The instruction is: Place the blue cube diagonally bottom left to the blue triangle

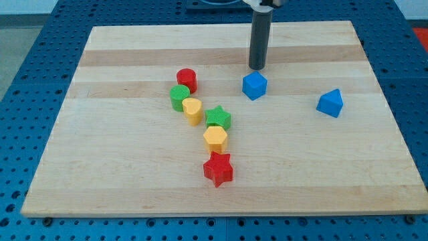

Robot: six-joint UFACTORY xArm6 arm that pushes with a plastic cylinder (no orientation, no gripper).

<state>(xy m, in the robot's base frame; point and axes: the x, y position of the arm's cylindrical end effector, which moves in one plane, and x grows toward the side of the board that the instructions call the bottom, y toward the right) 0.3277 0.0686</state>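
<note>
A: Start with the biggest thing. What carries it all?

B: The wooden surface (120,187), pale planks on a blue pegboard. Nearly all the blocks sit left of its middle, in a chain running toward the bottom edge.

A: And the arm?

B: It has no gripper, so there is nothing to open, close or hold. Only the dark rod comes down near the top edge, and my tip (257,68) rests just above the blue cube (254,86), on the cube's top-edge side, close to touching or barely so.

A: Where does the cube stand against its target?

B: The blue triangle (330,103) is well apart, toward the right edge and a little nearer the bottom edge. The cube now lies up and to the left of it, so it must end lower than the triangle while staying on its left.

A: How would you push it well?

B: My tip is already on the correct side. I judge a steady push toward the bottom edge, angled slightly to the right edge, keeping contact on the cube's centre so it does not spin off.

A: Anything in the way?

B: The green star (219,118), yellow hexagon (215,138) and red star (218,169) sit left of that path. The red cylinder (186,79), green cylinder (179,96) and yellow heart (193,110) are farther off.
</note>
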